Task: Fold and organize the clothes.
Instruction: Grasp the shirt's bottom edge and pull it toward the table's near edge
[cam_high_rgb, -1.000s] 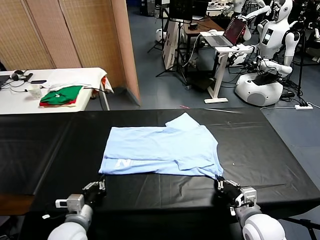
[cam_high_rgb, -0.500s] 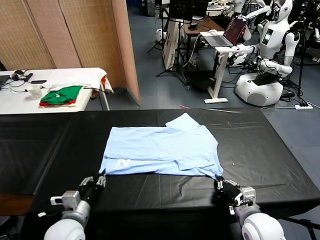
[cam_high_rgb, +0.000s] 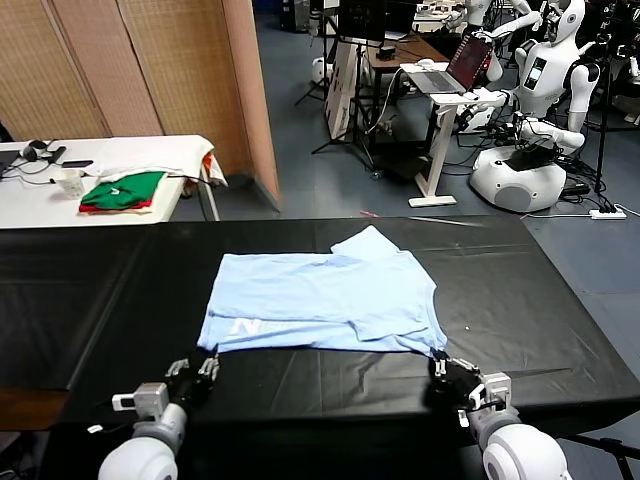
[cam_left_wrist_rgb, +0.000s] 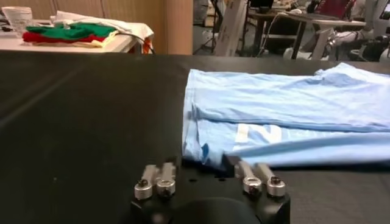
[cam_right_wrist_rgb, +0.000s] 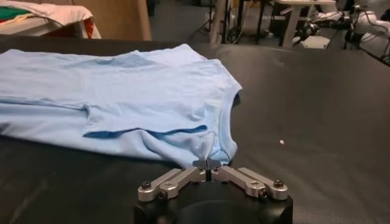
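The pale blue T-shirt (cam_high_rgb: 325, 298) lies flat, folded lengthwise, mid-way across the black table (cam_high_rgb: 90, 300), white lettering at its near-left corner. The left gripper (cam_left_wrist_rgb: 204, 167) sits low at that corner, jaws parted around the hem. The right gripper (cam_right_wrist_rgb: 208, 163) pinches the near-right corner.

Black-covered table (cam_high_rgb: 90, 290), white side table (cam_high_rgb: 30, 200) (perhaps cluttered), wooden partition (cam_high_rgb: 150, 60), blue-grey floor (cam_high_rgb: 330, 180)
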